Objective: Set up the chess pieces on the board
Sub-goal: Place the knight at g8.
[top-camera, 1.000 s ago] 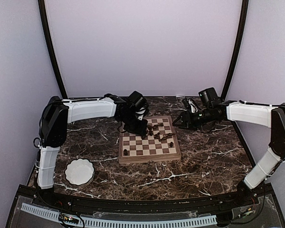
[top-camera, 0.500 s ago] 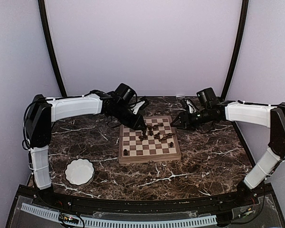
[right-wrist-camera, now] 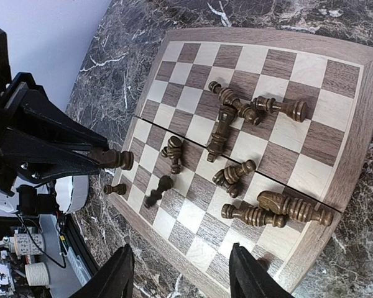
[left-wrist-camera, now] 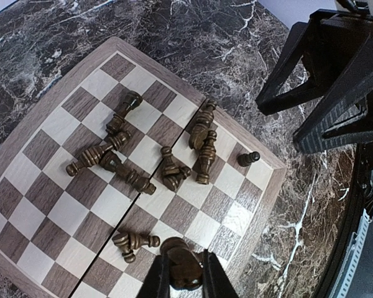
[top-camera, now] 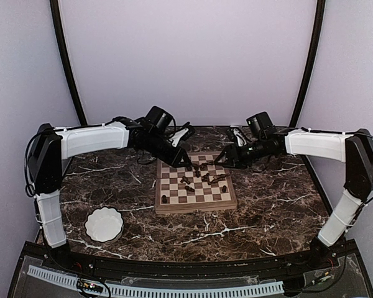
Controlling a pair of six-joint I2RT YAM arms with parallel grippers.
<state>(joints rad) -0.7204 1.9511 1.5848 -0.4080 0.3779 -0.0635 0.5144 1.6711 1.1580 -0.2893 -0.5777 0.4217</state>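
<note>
While the left claw (left-wrist-camera: 185,276) pinches a dark brown chessman (left-wrist-camera: 185,264) over the middle of the square checked wooden board's (top-camera: 196,207) far part, the right claw (right-wrist-camera: 181,248) gapes wide at its far-right corner; other chessmen (left-wrist-camera: 174,171) lie toppled.

Left arm (top-camera: 90,139): base at 7 o'clock, lower link near vertical, elbow up high at 9, white forearm running flat toward 3, wrist pitched down toward 4. Left gripper (top-camera: 186,165): jaws nearly closed, left fingers (left-wrist-camera: 156,284) pinching a chess piece (left-wrist-camera: 184,266) at the tips.

Right arm (top-camera: 314,144): base at 5 o'clock, lower link leaning up toward 1, elbow at 3, forearm flat toward 9, wrist dipping toward 8. Right gripper (top-camera: 225,158): jaws spread, right fingers (right-wrist-camera: 120,273) well apart.

The two grippers point at each other, tips near but not touching.
</note>
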